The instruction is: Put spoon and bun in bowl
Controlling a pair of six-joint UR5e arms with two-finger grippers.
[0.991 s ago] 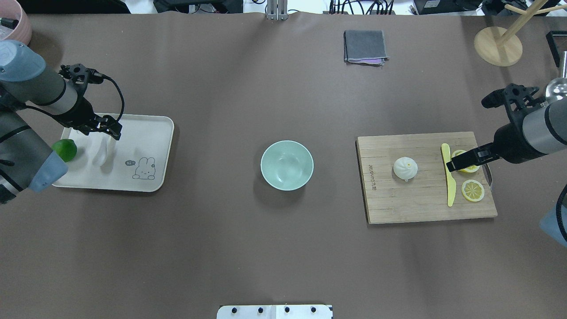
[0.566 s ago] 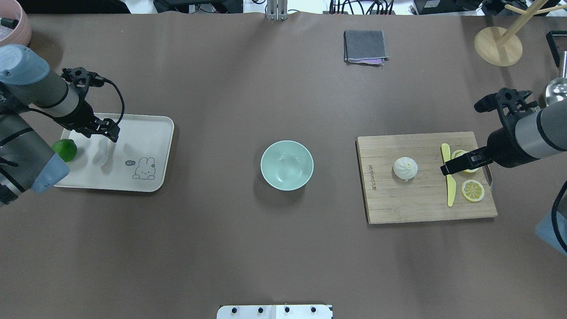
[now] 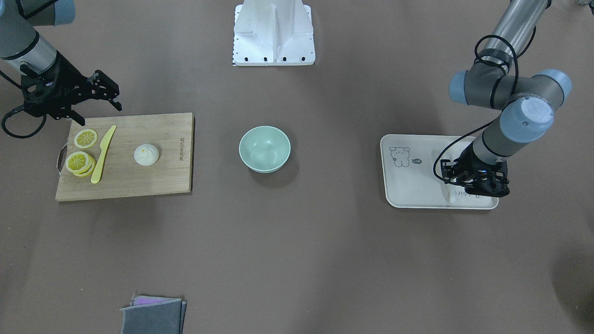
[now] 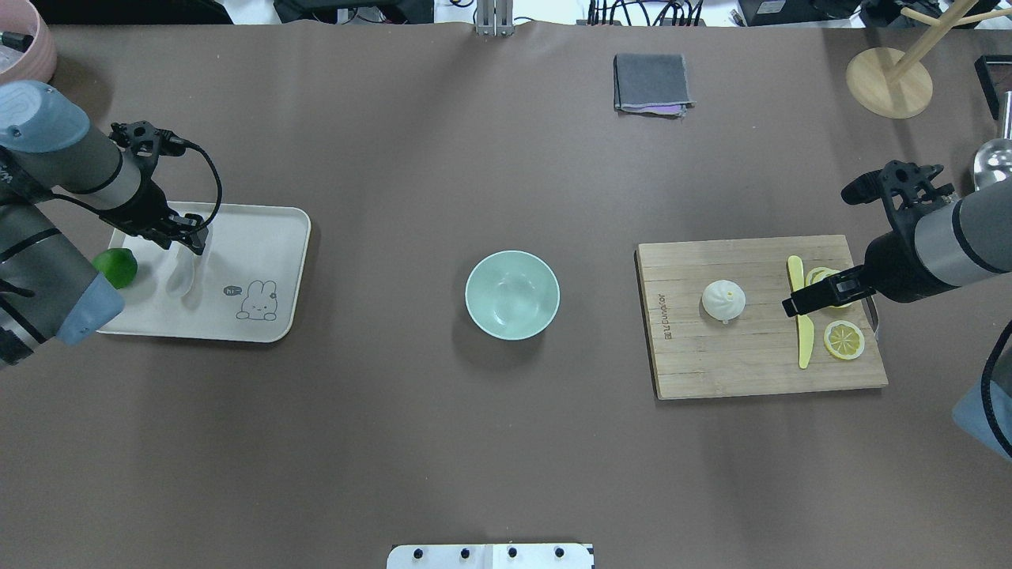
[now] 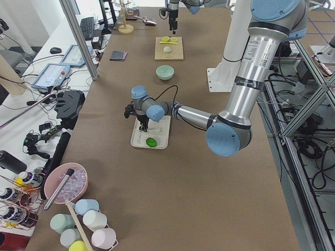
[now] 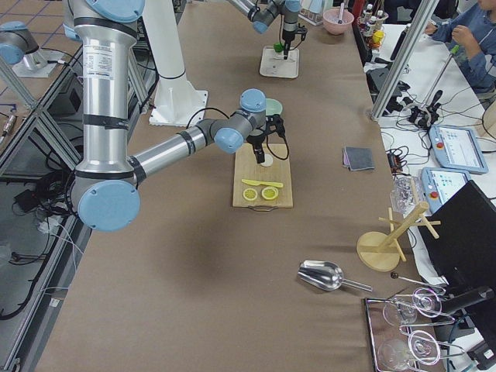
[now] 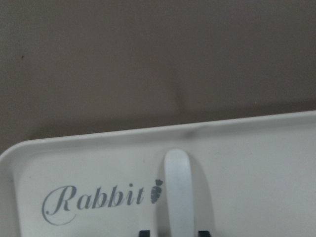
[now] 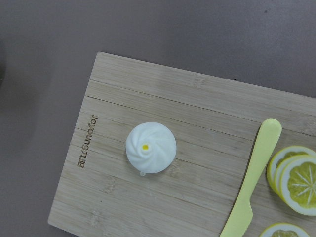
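**Task status: nothing placed yet; the round pale mint-green bowl [image 4: 512, 295] holds neither item.**
The glossy white soup spoon [image 7: 177, 192] lies on the cream tray [image 4: 269, 237], at 9 o'clock from the bowl. The left gripper [image 4: 194, 243] is spread and straddles the spoon's handle without pinching it. The white domed steamed bun [image 4: 723, 300] sits on the wooden board [image 4: 711, 363] at 3 o'clock. The right gripper [image 4: 793, 305] hovers spread at 3 o'clock of the bun. The left wrist view cuts off the spoon's scoop.
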